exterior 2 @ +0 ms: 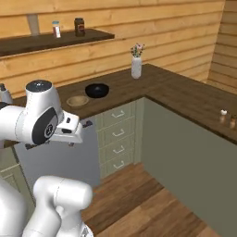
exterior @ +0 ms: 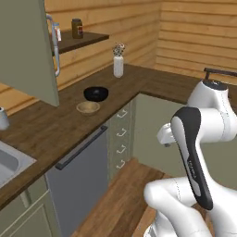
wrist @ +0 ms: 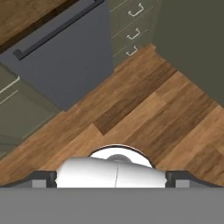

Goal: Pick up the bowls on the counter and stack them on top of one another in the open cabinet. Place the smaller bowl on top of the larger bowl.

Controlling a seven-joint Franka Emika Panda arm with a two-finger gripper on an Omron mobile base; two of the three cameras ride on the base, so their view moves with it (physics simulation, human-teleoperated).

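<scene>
Gripper (wrist: 112, 177) jaws spread wide, holding nothing; fingertips (wrist: 43, 178) sit far apart at the bottom corners of the hand view. Hand points down at the wood floor (wrist: 144, 109), well off the counter. Grey dishwasher front (wrist: 65, 57) at 11 o'clock in that view, drawer stack (wrist: 133, 26) at 1 o'clock.

Both bowls on the counter (exterior: 51, 125), neither stacked. In the left base view the larger bowl (exterior: 96, 94) is black, upright, mouth up. The smaller bowl (exterior: 88, 108) is tan, at its 7 o'clock, just beside it; touching or a hair apart, can't tell at this resolution. In the right base view the tan one sits at 8 o'clock of the black one.

Open cabinet: door (exterior: 28, 46) swung out at upper left of the left base view, bar handle (exterior: 55, 46) on its edge. Interior is hidden behind the door.

White vase (exterior: 118, 65) with flowers at 1 o'clock of the black bowl, well apart. Wall shelf (exterior: 81, 40) at 11 o'clock carries a dark jar (exterior: 77, 28). Sink (exterior: 9, 162) at far left edge of the counter.

Arm elbow (exterior: 194, 139) folded at lower right, near the base cabinets.
</scene>
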